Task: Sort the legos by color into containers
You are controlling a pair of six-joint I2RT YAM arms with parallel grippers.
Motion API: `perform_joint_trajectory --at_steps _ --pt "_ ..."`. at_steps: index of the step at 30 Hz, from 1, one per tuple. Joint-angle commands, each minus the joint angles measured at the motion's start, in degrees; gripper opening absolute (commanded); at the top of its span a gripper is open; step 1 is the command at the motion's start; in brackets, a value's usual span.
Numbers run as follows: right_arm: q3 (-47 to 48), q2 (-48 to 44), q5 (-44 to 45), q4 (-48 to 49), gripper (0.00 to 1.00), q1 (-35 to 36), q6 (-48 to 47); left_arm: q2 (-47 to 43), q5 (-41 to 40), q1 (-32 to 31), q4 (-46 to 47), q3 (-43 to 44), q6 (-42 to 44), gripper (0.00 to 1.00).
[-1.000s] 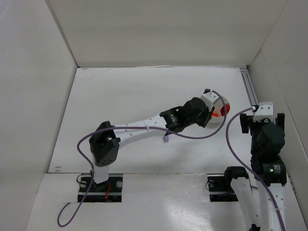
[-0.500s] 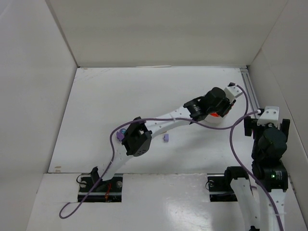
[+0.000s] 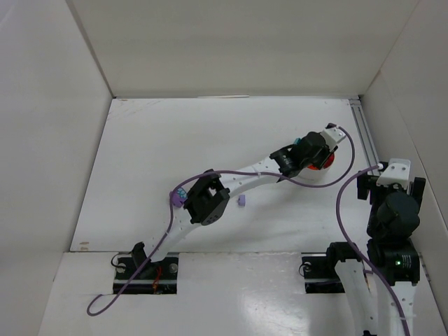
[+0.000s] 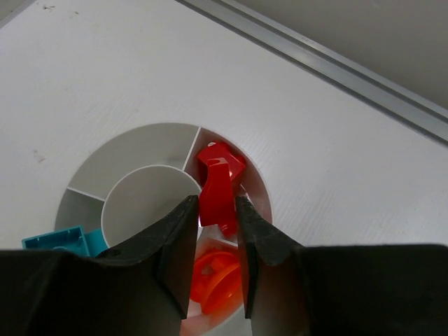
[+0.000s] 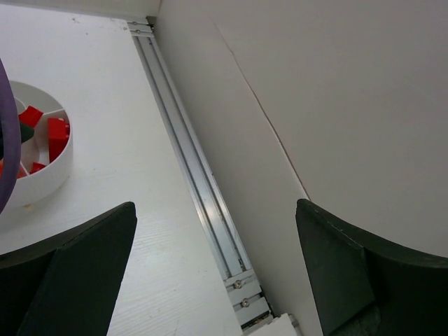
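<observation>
Legos are partly sorted, with a red brick pinched between the left gripper's fingers over the divided white bowl holding a teal brick and an orange piece, a purple brick lying on the table, and the right gripper's fingers spread wide.

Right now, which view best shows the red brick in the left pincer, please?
Left wrist: the red brick sits plainly between the fingers. From above the arm hides it; right wrist shows the bowl and just a bit of the pincer.

Claw gripping red brick, above bowl
</observation>
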Motion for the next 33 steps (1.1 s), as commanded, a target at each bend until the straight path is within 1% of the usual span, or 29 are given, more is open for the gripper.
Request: perform_joint_trajectory --at_steps 1,3,8,12,14,15,17,18,19,21,23,24,26,27,28,29,30,31,32,33 --pt "0.75 -0.49 1.08 1.70 1.00 -0.28 1.00 -1.59 -2.11 -0.01 3.27 1.40 -0.16 0.26" --pt "0.75 -0.49 1.08 1.70 1.00 -0.28 1.00 -1.59 -1.50 -0.01 3.27 0.78 -0.16 0.32" --pt "0.75 -0.49 1.08 1.70 1.00 -0.28 1.00 -1.59 -0.09 -0.01 3.27 0.78 -0.16 0.32" --pt "0.75 -0.49 1.08 1.70 1.00 -0.28 1.00 -2.73 0.44 -0.01 2.75 0.78 -0.16 0.40" --pt "0.75 -0.49 1.08 1.70 1.00 -0.28 1.00 -4.66 0.44 -0.01 2.75 -0.44 -0.16 0.49" --pt "0.75 0.03 1.08 1.70 1.00 -0.28 1.00 -5.36 0.44 -0.01 2.75 -0.45 -0.16 0.57" --pt "0.75 0.04 1.08 1.70 1.00 -0.28 1.00 -7.21 0.44 -0.01 2.75 -2.46 -0.16 0.64" --pt "0.75 0.65 1.08 1.70 1.00 -0.28 1.00 -9.65 0.44 -0.01 2.75 -3.43 -0.16 0.68" --pt "1.27 0.65 1.08 1.70 1.00 -0.28 1.00 -10.98 0.44 0.51 3.44 -4.57 -0.16 0.78" --pt "1.28 0.65 1.08 1.70 1.00 -0.28 1.00 -13.79 0.44 0.52 3.97 -8.52 0.37 0.86" --pt "1.28 0.65 1.08 1.70 1.00 -0.28 1.00 -18.10 0.96 1.83 3.98 -12.38 0.37 0.98" --pt "1.28 0.13 0.56 1.70 1.00 -0.28 1.00 -19.51 0.96 1.84 3.98 -13.71 -1.03 1.00" --pt "1.28 0.82 -0.75 2.22 1.00 -0.28 0.21 -24.16 1.48 3.58 3.98 -16.52 -2.27 1.00" --pt "1.28 1.44 -1.63 2.75 1.00 -0.28 -1.44 -25.92 1.49 4.12 3.98 -20.28 -2.27 1.00" --pt "1.28 3.36 -2.77 2.75 1.00 -0.28 -2.16 -29.94 1.49 4.64 3.98 -22.58 -3.05 1.00" --pt "2.06 4.51 -6.00 2.75 1.00 -0.28 -3.38 -32.24 1.49 5.26 3.98 -25.12 -3.67 1.00" --pt "2.07 5.74 -8.12 3.45 1.00 -0.28 -4.53 -34.70 0.97 6.31 3.98 -31.15 -4.20 1.00" --pt "2.76 8.36 -9.97 3.98 1.00 -0.28 -6.28 -37.25 0.27 7.01 4.59 -34.69 -4.90 1.00" --pt "3.47 9.69 -11.99 3.98 1.00 -0.28 -7.08 -42.93 -2.18 7.63 5.11 -38.38 -5.78 1.00" --pt "3.48 11.10 -17.23 4.68 1.00 -0.28 -8.04 -45.94 -3.16 9.12 5.99 -42.25 -7.96 1.00"
